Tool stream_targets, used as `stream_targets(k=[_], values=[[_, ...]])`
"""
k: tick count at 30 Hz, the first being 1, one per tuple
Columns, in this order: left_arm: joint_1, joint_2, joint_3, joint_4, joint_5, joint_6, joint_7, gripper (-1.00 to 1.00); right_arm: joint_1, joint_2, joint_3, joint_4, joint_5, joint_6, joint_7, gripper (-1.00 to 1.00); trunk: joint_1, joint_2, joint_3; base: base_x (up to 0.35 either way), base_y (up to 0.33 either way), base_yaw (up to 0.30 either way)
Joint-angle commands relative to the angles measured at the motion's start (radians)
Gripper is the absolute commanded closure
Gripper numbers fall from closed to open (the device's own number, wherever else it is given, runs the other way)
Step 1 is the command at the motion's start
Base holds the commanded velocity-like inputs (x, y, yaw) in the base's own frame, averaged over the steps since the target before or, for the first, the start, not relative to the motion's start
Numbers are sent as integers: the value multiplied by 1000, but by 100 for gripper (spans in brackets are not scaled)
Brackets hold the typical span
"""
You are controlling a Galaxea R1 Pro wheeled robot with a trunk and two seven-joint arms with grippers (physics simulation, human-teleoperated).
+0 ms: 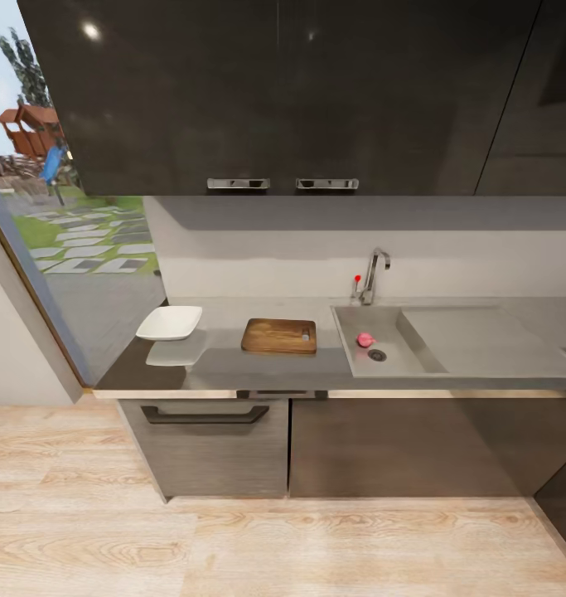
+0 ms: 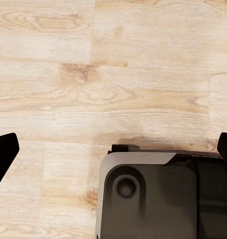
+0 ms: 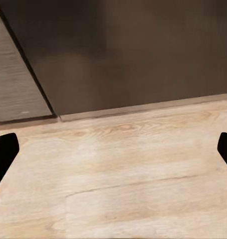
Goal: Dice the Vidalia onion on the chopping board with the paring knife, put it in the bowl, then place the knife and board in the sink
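In the head view the Vidalia onion (image 1: 365, 339), small and pinkish, lies in the sink (image 1: 415, 352) beside the round drain. The dark brown chopping board (image 1: 278, 336) rests flat on the grey countertop (image 1: 224, 365), left of the sink. A small mark near the board's right end is too small to name, and I cannot make out the paring knife. The white bowl (image 1: 170, 322) stands at the counter's left end. My left gripper (image 2: 113, 152) is open over the wooden floor. My right gripper (image 3: 113, 152) is open above the floor in front of dark cabinet fronts.
The chrome tap (image 1: 372, 275) with a red knob stands behind the basin, and the drainboard (image 1: 481, 340) runs to its right. Dark wall cabinets (image 1: 283, 91) hang above the counter. A drawer handle (image 1: 204, 413) juts out below. My own dark base (image 2: 163, 199) is under the left gripper.
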Motion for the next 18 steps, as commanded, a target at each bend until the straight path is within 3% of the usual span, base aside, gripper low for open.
stream_targets(k=[1, 5, 12, 18], values=[[0, 0, 0, -2, 5, -1, 0, -100, 0, -1, 4, -42, -6, 9, -6, -100, 1, -2, -2, 0, 0, 0], [0, 0, 0, -2, 5, -1, 0, -100, 0, -1, -1, -119, -8, 37, -7, -100, 1, -2, -2, 0, 0, 0], [0, -1, 0, -2, 5, -1, 0, -100, 0, -1, -13, -114, -10, 41, -7, -100, 1, -2, -2, 9, -13, 0], [0, -1, 0, -2, 5, -1, 0, -100, 0, -1, -14, -96, -10, 41, -7, -100, 1, -2, -2, 76, -239, 0]])
